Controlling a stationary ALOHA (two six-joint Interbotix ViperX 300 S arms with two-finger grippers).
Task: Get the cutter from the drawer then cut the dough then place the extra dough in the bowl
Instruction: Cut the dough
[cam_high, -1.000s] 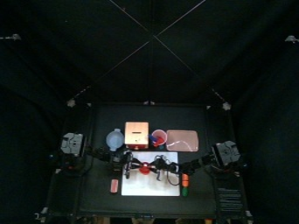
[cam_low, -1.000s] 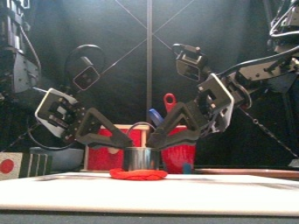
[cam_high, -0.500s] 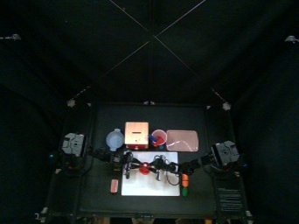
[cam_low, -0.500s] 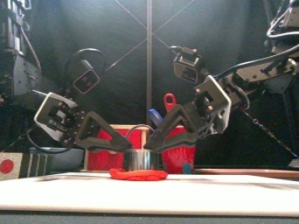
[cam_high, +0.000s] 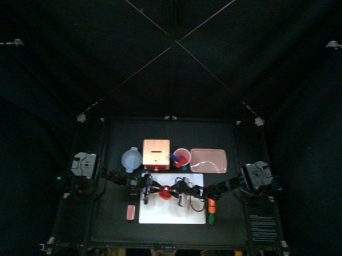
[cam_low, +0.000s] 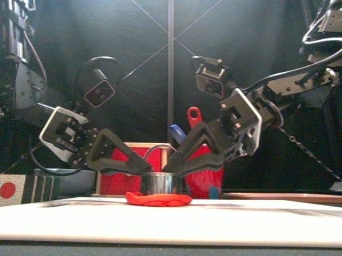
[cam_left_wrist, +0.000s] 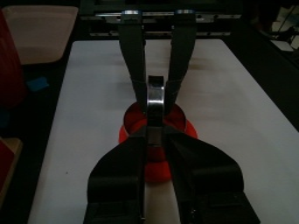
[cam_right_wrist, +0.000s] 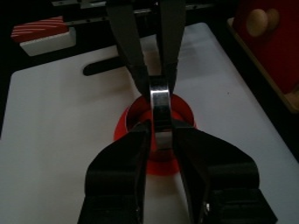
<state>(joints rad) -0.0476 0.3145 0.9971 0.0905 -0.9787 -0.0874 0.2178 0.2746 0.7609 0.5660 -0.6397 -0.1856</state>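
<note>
left pincer (cam_left_wrist: 153, 131) comes in from the left side and is pinched nearly closed on the rim of the round metal cutter (cam_low: 160, 183). right pincer (cam_right_wrist: 160, 129) meets it head on from the other side, its jaws drawn in just as tight on the same rim. you can see no gap in either pair in the wrist views, so take both as gripping the cutter rather than hovering by it.

the cutter stands upright, open end down on the flat red disc of dough (cam_low: 159, 199). the dough lies near the middle of the white cutting board (cam_left_wrist: 100, 105) on the black surface (cam_high: 107, 230).

what matters for you is that the cutter sits dead between the two pincers, off to neither side. its axis runs straight up and down, while the arms slant in on it from opposite sides like a roof. by my reading, the cut wants a push straight down, both sides bearing evenly. if one arm leans harder, the cutter could tip or drag the dough along the board.

dough shows past the cutter's wall on both sides in the front view, so a ring of extra looks likely.

the blue-grey bowl (cam_high: 130, 157) sits behind the board toward the back left, beside the pale wooden box (cam_high: 158, 152). the left arm is the nearer one for carrying scraps there.
</note>
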